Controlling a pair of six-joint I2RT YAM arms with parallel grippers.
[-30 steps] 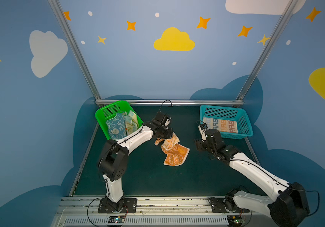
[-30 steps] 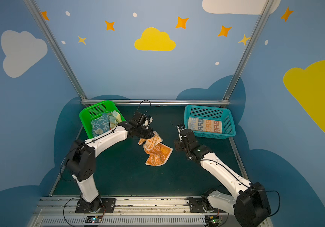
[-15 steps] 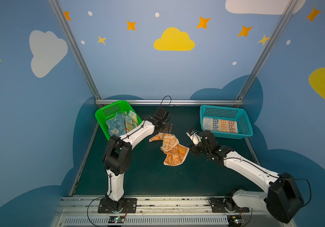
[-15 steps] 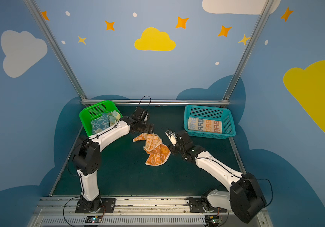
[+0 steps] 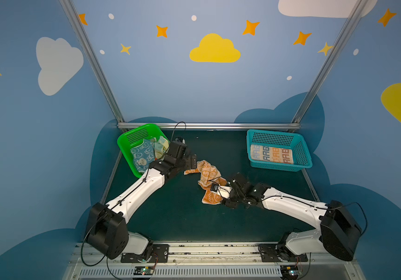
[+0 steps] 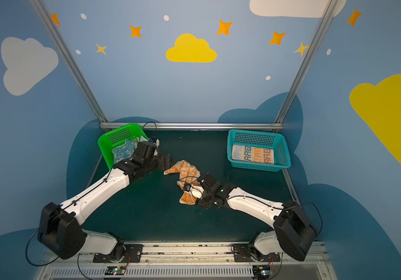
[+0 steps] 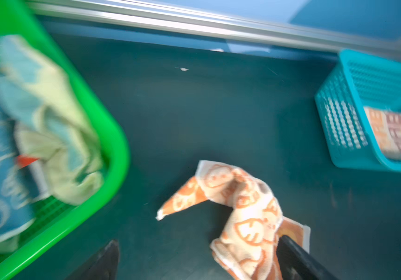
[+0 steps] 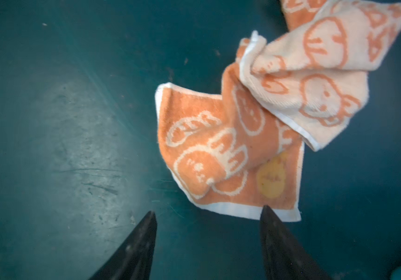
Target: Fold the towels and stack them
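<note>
The right gripper [image 8: 208,210] stands with its black pointed jaws apart over the mat. One fingertip [image 8: 266,211] is at the white hem of the orange towel [image 8: 219,150], and only mat shows between the jaws. The left gripper [image 7: 198,241] is spread wide and holds no cloth; the towel's far-left end lies just beside it in both top views.

The orange towel [image 5: 206,173] lies crumpled and twisted in the middle of the dark green mat [image 5: 182,218], between the two arms. It is looped terry with a white hem. One face is orange with white rabbit outlines. The turned-over face is pale with orange outlines. A yellow rounded patch sits near its near corner.

At far left a green perforated plastic basket [image 5: 131,135] holds a blue towel [image 5: 141,155] with white rabbits and a rumpled pale yellow towel [image 5: 160,148]. At far right a teal perforated basket [image 5: 301,155] holds a folded towel [image 5: 271,156], lying flat, with block letters that read roughly "RAB".
</note>
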